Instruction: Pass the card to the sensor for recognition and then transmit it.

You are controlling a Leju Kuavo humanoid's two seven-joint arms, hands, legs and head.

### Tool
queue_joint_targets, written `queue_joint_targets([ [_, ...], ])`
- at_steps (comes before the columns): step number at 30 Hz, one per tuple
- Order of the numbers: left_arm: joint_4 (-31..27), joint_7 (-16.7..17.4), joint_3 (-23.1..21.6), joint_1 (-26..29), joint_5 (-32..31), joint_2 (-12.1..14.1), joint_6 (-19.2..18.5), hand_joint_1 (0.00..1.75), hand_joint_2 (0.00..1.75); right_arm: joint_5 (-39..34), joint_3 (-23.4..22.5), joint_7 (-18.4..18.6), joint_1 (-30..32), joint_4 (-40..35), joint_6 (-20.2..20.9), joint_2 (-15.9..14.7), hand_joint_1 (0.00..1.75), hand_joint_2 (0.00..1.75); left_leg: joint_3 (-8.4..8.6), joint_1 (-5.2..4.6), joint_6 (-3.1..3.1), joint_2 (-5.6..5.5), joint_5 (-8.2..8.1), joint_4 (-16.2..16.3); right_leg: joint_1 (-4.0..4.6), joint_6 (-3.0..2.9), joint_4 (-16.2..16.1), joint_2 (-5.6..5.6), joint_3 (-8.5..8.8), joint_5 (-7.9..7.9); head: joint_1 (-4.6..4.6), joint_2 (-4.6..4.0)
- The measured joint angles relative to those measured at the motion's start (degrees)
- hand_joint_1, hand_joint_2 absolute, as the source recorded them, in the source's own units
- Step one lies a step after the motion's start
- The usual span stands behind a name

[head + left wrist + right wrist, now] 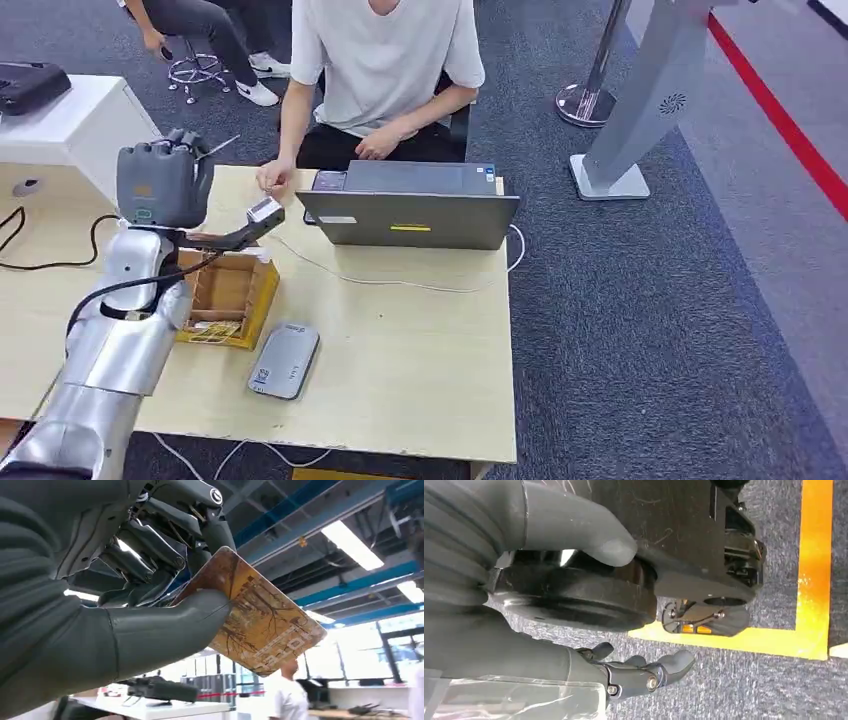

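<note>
Up at the far left of the pale wooden table [420, 340], the left hand [162, 185] is raised above the tabletop with the card [260, 625] pinched between its thick thumb [165, 625] and the darker fingers [150, 545] curled behind it. The left wrist view shows the card plainly: brown and gold, printed with bare tree branches, its free end sticking out past the thumb tip. From the head view the card itself is too small to make out at the hand.

Just below and to the right of that hand stands an open cardboard box [232, 295] with more cards [212, 332] lying in its near edge. Right of the box, closer to the near edge of the table, lies the grey card sensor [284, 360], flat and well apart from the raised hand. Farther back sits a grey laptop [410, 205], a thin white cable [400, 282] trailing across the table in front of it. A person in a white shirt [385, 60] sits behind the laptop, one hand [272, 178] resting on the table's far edge.

The right hand [644, 672] hangs over grey carpet [744, 690] marked with yellow tape [811, 570]; its fingers are loosely curled, apart from the thumb, and hold nothing.
</note>
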Motion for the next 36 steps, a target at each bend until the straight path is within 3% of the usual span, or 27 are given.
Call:
queue_joint_targets([
  [4, -8.2, -0.7, -3.0, 6.3, 0.2, -0.7, 1.5, 1.75, 1.75, 0.1, -1.5, -0.2, 0.8, -1.3, -1.4, -0.1, 0.00, 1.75, 0.01, -0.02, 0.00, 0.09, -0.03, 0.0, -0.02, 0.01, 0.0, 0.03, -0.04, -0.01, 0.00, 0.00],
  [10, -20.7, 1.7, -7.1, 18.6, -2.5, -1.1, 3.8, 1.75, 1.75, 1.5, -4.5, 0.3, 2.9, -6.6, -6.3, -1.7, 0.00, 1.75, -0.06, -0.01, 0.00, 0.08, -0.05, 0.0, -0.02, 0.01, 0.0, 0.01, -0.14, -0.04, -0.04, 0.00],
  [13, -23.6, 2.2, -8.1, 21.6, -3.0, -0.9, 4.4, 1.75, 1.75, 2.3, -5.5, 1.0, 3.9, -9.4, -8.1, -2.6, 0.00, 1.75, -0.08, 0.00, 0.00, 0.03, -0.05, -0.1, -0.01, 0.07, 0.0, -0.03, -0.11, -0.08, 0.04, 0.00],
  [20, -31.0, 5.3, -9.2, 33.2, -5.1, 0.8, -0.1, 1.75, 1.75, 4.9, -9.7, 3.0, 7.9, -20.1, -13.6, -5.6, 0.00, 1.75, -0.07, -0.01, 0.00, 0.10, -0.05, -0.1, -0.01, 0.06, 0.0, 0.01, -0.13, -0.08, -0.04, 0.00],
  [29, -32.4, 10.6, -9.2, 43.5, -4.0, 3.8, -5.8, 1.75, 1.75, 9.6, -14.1, 6.1, 12.8, -30.4, -16.2, -8.4, 0.00, 1.75, -0.12, 0.00, 0.01, 0.07, -0.09, -0.1, -0.01, 0.09, 0.0, -0.02, -0.17, -0.11, -0.02, 0.00],
  [36, -31.0, 12.9, -10.1, 45.6, -1.7, 5.1, -8.3, 1.75, 1.75, 13.7, -17.2, 8.2, 15.2, -34.4, -16.1, -9.0, 0.00, 1.75, -0.12, -0.01, 0.01, 0.02, -0.08, -0.1, -0.01, 0.09, 0.0, -0.07, -0.14, -0.10, 0.00, 0.00],
])
